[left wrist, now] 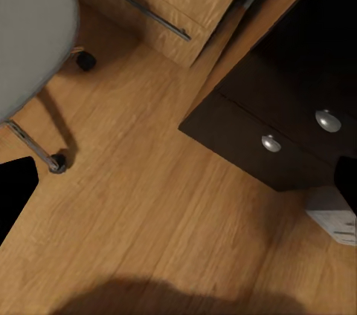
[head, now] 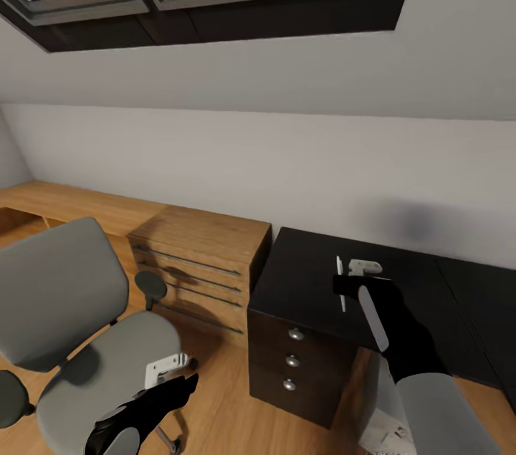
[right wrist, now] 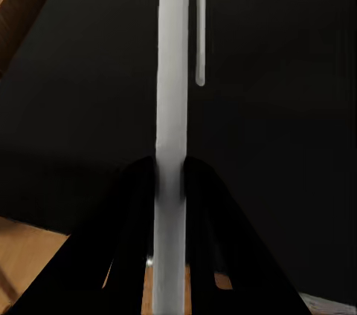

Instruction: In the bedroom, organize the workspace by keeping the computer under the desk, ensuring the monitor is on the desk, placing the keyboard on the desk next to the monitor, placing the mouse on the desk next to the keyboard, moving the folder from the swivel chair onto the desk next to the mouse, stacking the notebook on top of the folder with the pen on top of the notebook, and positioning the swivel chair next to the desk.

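A grey swivel chair (head: 79, 326) stood at the far left of the bedroom, its padded seat bare and one black armrest turned toward the wall, its castors on the wooden floor (head: 215, 398). Just in front of the seat hung the robot's left gripper (head: 172, 369), carrying nothing; whether its fingers were parted or closed could not be told. From that arm's own camera the chair's seat edge (left wrist: 33, 33) and a chrome leg with a castor (left wrist: 53, 163) showed above the floorboards, with two round silver knobs on the dark drawers (left wrist: 297, 133) close by. Behind the chair a light wooden dresser (head: 204, 261) with long bar handles stood against the white wall, a narrow gap away from the end of the black-topped desk (head: 301, 283). Over that desktop the right gripper (head: 342, 284) was clenched on a thin white pen (head: 340, 283), held level above the black surface. The right arm's camera showed the pen (right wrist: 172, 107), clip and all, pinched between the two black fingers (right wrist: 130, 203). Below the desk's front edge, low at the right, part of a light grey computer (head: 387, 426) rested on the floor.
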